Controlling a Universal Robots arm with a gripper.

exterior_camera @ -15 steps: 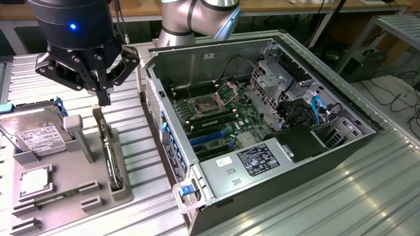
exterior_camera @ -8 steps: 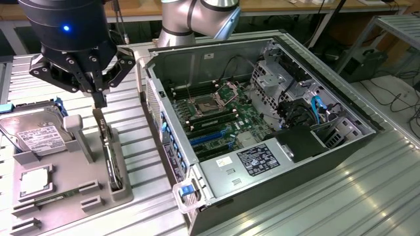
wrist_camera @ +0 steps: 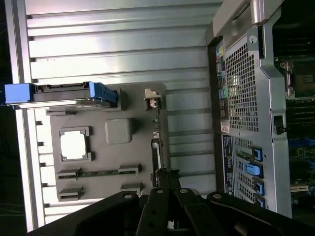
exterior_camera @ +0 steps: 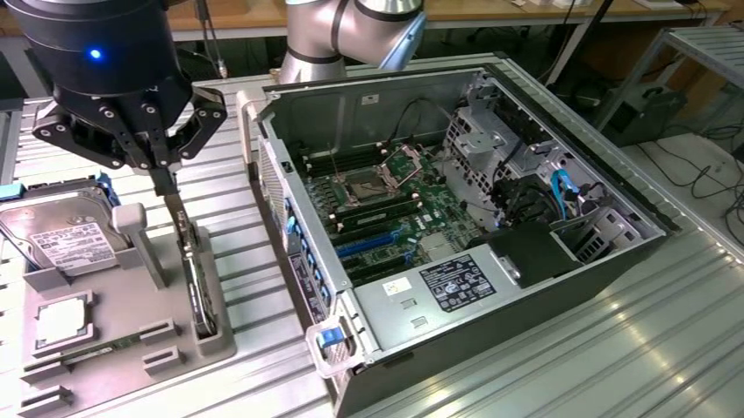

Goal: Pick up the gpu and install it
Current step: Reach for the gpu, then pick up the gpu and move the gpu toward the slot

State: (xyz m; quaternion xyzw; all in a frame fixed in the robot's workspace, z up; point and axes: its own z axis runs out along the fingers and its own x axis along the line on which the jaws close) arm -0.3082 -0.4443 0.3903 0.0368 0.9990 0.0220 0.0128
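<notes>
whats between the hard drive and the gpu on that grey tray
A grey upright block of the tray stands between the hard drive and the gpu, as the exterior view shows.

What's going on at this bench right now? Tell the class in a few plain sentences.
A robot arm is reaching down over a grey parts holder that sits beside an open computer case. Its fingers are closed on nothing above the gpu, which stands on edge in a slot of the holder and is not yet lifted out. A hard drive and a CPU chip sit in the same holder. The case's motherboard is exposed.
</notes>
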